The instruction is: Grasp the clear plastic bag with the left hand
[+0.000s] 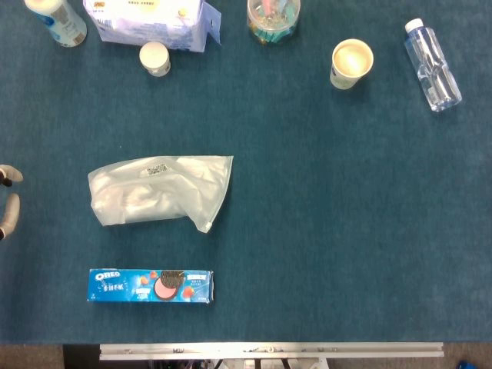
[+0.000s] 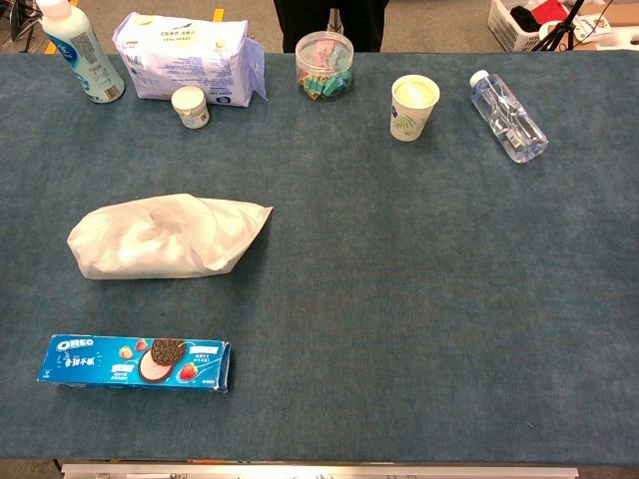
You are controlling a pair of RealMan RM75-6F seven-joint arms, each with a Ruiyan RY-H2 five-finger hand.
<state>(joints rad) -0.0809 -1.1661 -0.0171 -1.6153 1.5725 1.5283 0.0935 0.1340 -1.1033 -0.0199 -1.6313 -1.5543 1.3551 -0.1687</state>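
Note:
The clear plastic bag point(image 1: 160, 190) lies flat on the blue table, left of centre, with white crumpled contents and a small printed label on top. The chest view shows the clear plastic bag point(image 2: 165, 238) too. Only the fingertips of my left hand point(image 1: 8, 201) show, at the far left edge of the head view. They are spread apart, hold nothing, and sit a good hand's width left of the bag. The chest view does not show this hand. My right hand is in neither view.
A blue Oreo box point(image 1: 151, 286) lies nearer the front edge, below the bag. Along the back stand a white bottle point(image 1: 57, 19), a tissue pack point(image 1: 150, 21), a small white jar point(image 1: 155, 58), a clip jar point(image 1: 273, 19), a paper cup point(image 1: 351, 64) and a lying water bottle point(image 1: 432, 65).

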